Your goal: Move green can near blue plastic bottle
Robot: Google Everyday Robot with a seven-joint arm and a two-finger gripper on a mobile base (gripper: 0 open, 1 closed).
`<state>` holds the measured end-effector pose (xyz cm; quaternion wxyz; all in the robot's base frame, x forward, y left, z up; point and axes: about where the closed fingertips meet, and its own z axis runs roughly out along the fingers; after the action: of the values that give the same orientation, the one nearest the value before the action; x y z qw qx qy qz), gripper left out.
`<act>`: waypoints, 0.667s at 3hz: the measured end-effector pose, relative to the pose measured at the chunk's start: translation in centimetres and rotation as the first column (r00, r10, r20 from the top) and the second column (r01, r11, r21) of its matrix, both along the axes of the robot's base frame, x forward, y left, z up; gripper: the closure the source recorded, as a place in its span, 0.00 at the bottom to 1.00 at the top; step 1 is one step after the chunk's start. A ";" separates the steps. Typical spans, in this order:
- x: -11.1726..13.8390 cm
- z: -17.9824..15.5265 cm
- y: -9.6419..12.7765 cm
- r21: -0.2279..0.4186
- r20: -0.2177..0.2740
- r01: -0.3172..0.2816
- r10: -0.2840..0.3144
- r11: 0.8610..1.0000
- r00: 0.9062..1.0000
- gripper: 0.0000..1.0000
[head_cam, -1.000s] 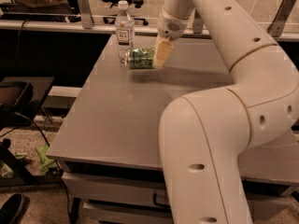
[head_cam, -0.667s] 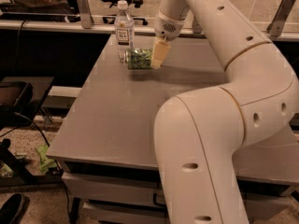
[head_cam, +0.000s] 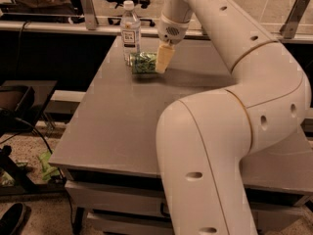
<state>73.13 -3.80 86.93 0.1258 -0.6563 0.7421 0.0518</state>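
The green can (head_cam: pixel 143 62) lies on its side on the grey table (head_cam: pixel 122 121), at the far left part of the top. The blue plastic bottle (head_cam: pixel 131 31), clear with a white cap and white label, stands upright just behind and left of the can, very close to it. My gripper (head_cam: pixel 163 62) reaches down from the white arm to the can's right end and touches or nearly touches it. The can's right end is hidden behind the gripper.
My large white arm (head_cam: pixel 230 131) fills the right and front of the view and hides much of the table. A counter with metal posts (head_cam: pixel 88 4) runs behind the table. Dark equipment and cables (head_cam: pixel 19 111) sit on the floor at left.
The gripper and the can have edged slightly left, toward the bottle. The bottle has not moved.
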 end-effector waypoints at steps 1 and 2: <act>-0.1 -0.2 0.2 -0.003 -0.003 0.010 -0.011 1.000 1.000 0.62; -0.3 -0.5 0.5 0.001 -0.013 0.006 -0.006 1.000 1.000 0.38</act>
<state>72.82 -3.35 86.40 0.1214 -0.6536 0.7450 0.0559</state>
